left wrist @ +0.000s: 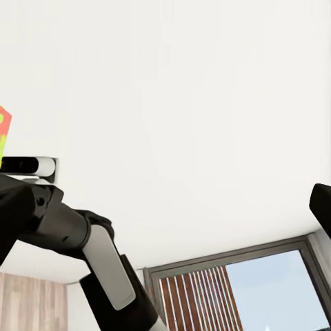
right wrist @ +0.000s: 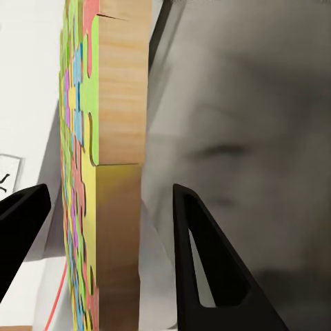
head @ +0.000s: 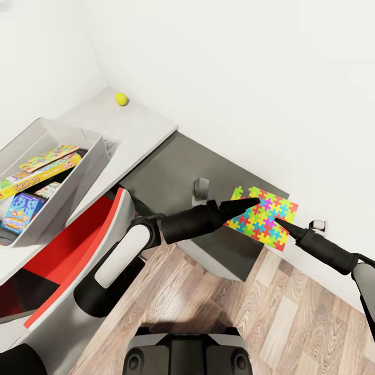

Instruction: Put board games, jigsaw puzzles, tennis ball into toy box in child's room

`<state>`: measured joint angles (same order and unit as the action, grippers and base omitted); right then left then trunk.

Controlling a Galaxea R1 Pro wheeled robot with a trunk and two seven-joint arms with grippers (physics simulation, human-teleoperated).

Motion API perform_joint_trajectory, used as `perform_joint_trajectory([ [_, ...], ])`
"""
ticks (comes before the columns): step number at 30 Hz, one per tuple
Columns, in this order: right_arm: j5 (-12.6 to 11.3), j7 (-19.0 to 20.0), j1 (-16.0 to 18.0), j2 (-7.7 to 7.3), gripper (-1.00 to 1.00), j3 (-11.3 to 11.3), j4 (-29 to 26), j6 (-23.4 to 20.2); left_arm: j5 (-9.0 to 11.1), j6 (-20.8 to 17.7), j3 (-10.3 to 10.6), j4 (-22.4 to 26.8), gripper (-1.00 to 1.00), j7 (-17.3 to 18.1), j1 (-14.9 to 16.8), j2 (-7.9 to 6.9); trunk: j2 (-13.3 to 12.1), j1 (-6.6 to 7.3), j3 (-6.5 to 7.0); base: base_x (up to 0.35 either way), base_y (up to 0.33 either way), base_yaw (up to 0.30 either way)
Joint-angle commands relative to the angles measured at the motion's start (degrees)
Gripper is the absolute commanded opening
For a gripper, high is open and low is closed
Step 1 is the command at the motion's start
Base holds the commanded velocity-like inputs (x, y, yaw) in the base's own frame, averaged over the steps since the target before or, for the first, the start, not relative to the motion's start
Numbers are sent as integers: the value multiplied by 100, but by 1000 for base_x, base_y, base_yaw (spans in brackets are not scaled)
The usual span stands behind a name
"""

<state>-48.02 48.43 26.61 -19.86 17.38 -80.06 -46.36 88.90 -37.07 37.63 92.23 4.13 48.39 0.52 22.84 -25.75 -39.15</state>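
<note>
Right jaws [right wrist: 103,255] partly closed on the edge of the jigsaw puzzle [head: 263,215], holding it in the air. Left jaws [head: 255,201] at the puzzle's opposite edge, state impossible to tell. Farther off along the counter [head: 140,130]: toy box [head: 96,143] holding board games [head: 39,174]; tennis ball [head: 121,98] beyond.

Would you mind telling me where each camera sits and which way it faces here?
Head view: high on the robot, looking down over both arms at the table, toy box and jigsaw puzzle.
Left wrist view: faces the white wall and a window; the robot's other arm shows.
Right wrist view: looks along the right gripper, whose fingers straddle the puzzle's edge.
Shared: the puzzle.
</note>
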Motion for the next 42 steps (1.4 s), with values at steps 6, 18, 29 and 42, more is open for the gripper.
perform_joint_trajectory([
  [6,9,-52,2,2,-100,3,0,-24,15,-27,-1,-3,100,114,3,26,8,-4,50,0,0,0],
  [18,-17,-211,2,1,-100,3,-1,-25,38,-124,-1,-3,100,323,3,38,8,-4,161,0,0,0],
  [29,-28,-227,2,-2,-100,14,-1,-31,40,-148,-1,-3,100,331,3,132,8,-4,263,0,0,0],
  [42,-32,-228,4,-9,-100,20,-1,-33,37,-155,5,-3,100,321,8,157,8,-4,384,0,0,0],
])
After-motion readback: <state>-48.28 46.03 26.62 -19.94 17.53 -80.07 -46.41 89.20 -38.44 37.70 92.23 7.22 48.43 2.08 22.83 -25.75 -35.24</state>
